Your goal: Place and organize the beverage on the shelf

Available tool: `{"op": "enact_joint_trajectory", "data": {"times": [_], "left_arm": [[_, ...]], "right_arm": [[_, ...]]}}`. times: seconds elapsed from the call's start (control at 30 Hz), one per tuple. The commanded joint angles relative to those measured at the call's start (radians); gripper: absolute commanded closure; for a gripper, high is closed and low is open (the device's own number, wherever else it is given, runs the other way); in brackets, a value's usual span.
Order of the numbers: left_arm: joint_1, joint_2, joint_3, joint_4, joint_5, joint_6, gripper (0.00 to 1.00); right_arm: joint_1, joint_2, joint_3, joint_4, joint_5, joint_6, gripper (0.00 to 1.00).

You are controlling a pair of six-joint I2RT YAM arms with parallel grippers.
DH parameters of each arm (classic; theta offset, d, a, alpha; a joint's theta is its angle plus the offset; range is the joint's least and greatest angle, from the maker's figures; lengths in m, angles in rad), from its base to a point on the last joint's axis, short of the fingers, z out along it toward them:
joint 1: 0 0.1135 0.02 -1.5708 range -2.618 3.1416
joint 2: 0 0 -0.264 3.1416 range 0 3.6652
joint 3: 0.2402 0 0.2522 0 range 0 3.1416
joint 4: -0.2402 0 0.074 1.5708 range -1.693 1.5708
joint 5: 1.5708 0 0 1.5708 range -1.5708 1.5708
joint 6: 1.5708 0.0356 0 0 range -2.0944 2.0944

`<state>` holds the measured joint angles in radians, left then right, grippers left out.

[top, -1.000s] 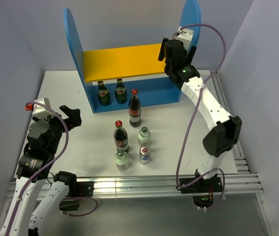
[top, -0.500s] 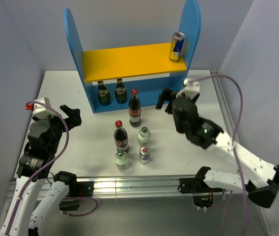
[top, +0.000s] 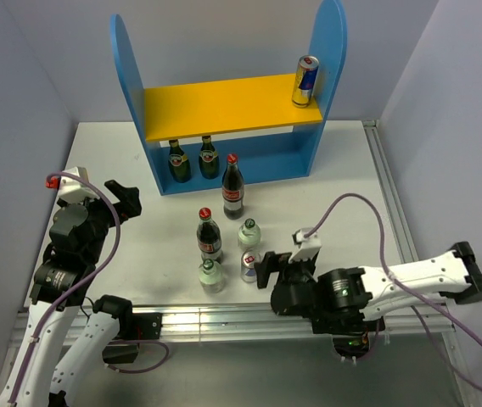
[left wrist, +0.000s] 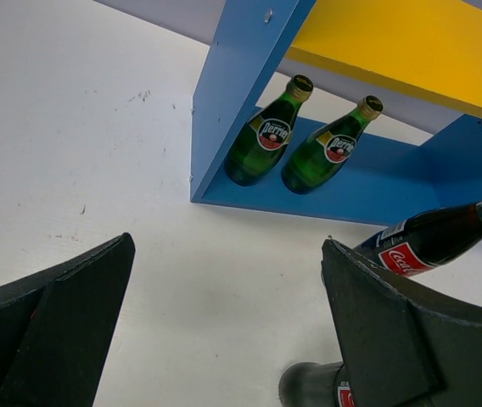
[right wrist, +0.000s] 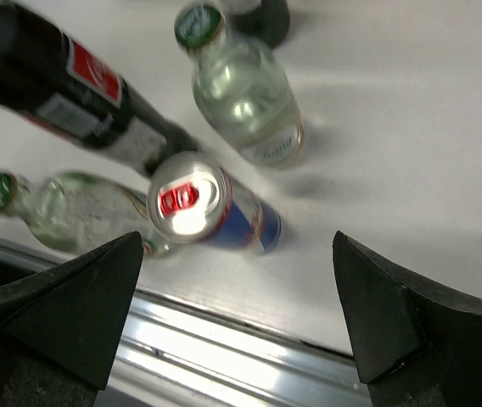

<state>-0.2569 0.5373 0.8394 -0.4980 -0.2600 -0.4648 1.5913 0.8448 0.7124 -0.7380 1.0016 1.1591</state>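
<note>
The shelf (top: 215,106) stands at the back, with one silver-blue-red can (top: 305,81) upright at the right end of its yellow board. On the table in front stand two cola bottles (top: 232,187) (top: 209,236), two clear green-capped bottles (top: 249,233) (top: 211,275) and a second can (top: 250,265). My right gripper (top: 268,270) is open and empty, low, just right of that can (right wrist: 211,208), which lies just ahead of its jaws. My left gripper (top: 126,199) is open and empty at the left, facing the shelf (left wrist: 232,110).
Two dark green glass bottles (top: 178,161) (top: 209,158) stand on the shelf's lower level at the left; they also show in the left wrist view (left wrist: 266,136). A metal rail (top: 249,318) runs along the table's near edge, close under my right gripper.
My right arm left a can on the upper board, then swung down and back to the front of the table beside the second can. The left arm has not moved.
</note>
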Motion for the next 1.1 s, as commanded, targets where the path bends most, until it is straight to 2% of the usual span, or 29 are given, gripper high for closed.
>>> {"op": "enact_joint_trajectory", "data": {"times": [0.0, 0.17, 0.27, 0.5, 0.6, 0.77, 1.07], "left_arm": [[0.001, 0.001, 0.004, 0.022, -0.016, 0.011, 0.01], [0.001, 0.001, 0.004, 0.022, -0.013, 0.012, 0.01], [0.001, 0.000, 0.006, 0.021, -0.016, 0.011, 0.01], [0.001, 0.001, 0.006, 0.021, -0.013, 0.011, 0.01], [-0.001, 0.000, 0.004, 0.022, -0.015, 0.012, 0.01], [0.001, 0.001, 0.004, 0.024, -0.015, 0.012, 0.01], [0.001, 0.003, 0.004, 0.026, -0.012, 0.011, 0.01]], "right_arm": [[0.140, 0.077, -0.011, -0.275, 0.143, 0.464, 0.00], [0.229, 0.219, -0.031, -0.238, 0.154, 0.533, 0.00], [0.230, 0.261, -0.073, -0.120, 0.172, 0.490, 0.00], [0.072, 0.258, -0.249, 0.416, 0.106, 0.098, 0.00], [0.020, 0.273, -0.268, 0.521, 0.071, 0.019, 0.00], [0.001, 0.352, -0.237, 0.546, 0.062, 0.002, 0.00], [0.006, 0.393, -0.234, 0.663, 0.045, -0.068, 0.00]]}}
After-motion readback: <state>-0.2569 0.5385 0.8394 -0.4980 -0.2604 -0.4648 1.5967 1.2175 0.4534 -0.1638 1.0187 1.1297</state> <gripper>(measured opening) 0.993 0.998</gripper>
